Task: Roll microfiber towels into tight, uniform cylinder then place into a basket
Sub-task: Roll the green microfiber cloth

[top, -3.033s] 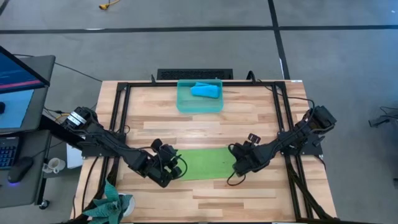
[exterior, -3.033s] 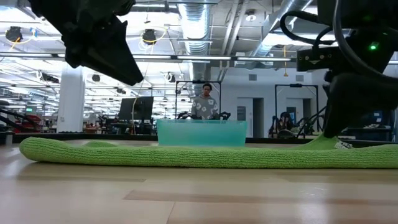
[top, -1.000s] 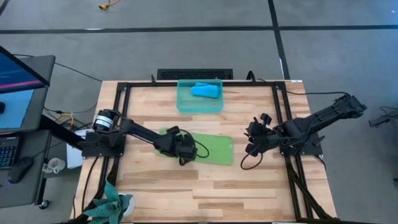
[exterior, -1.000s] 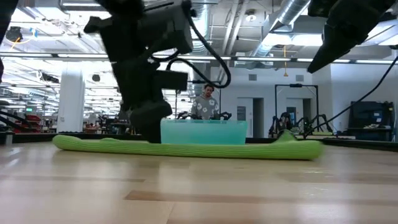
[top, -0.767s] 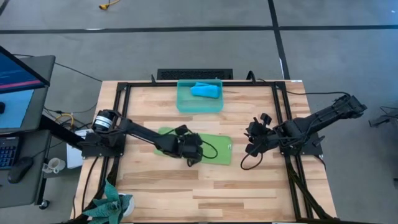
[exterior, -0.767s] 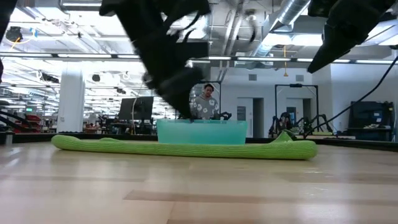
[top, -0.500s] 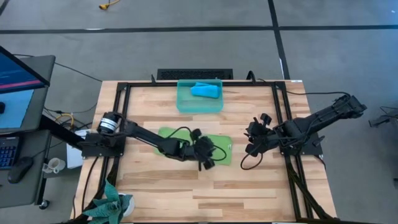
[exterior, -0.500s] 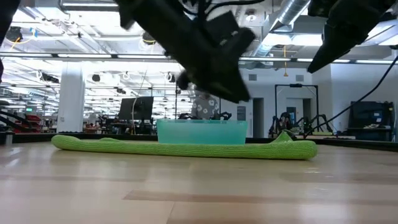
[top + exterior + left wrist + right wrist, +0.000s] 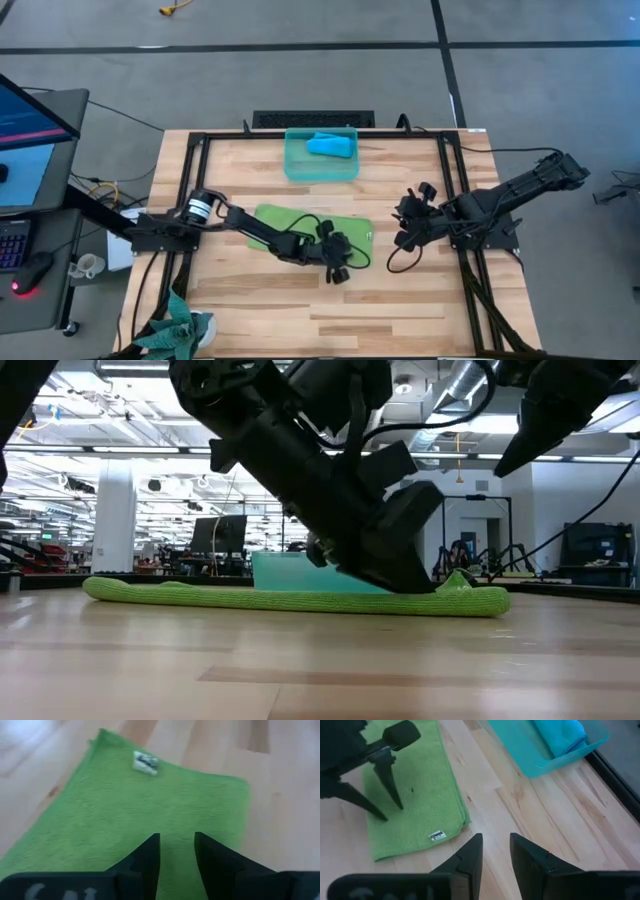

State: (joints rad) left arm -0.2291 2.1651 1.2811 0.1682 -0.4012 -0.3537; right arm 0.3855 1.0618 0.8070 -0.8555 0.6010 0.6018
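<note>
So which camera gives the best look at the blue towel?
The right wrist view: the blue towel fills one end of the basket, close enough to see its folds. The high view shows it whole but small inside the basket. In the low view the left arm blocks the basket, and the left wrist view misses it.

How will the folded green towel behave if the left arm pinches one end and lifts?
Probably floppy: the green towel lies flat and limp on the table, so the free end should droop. Its folded layers may separate. The nappy surface suggests it won't slip from the left gripper fingers.
</note>
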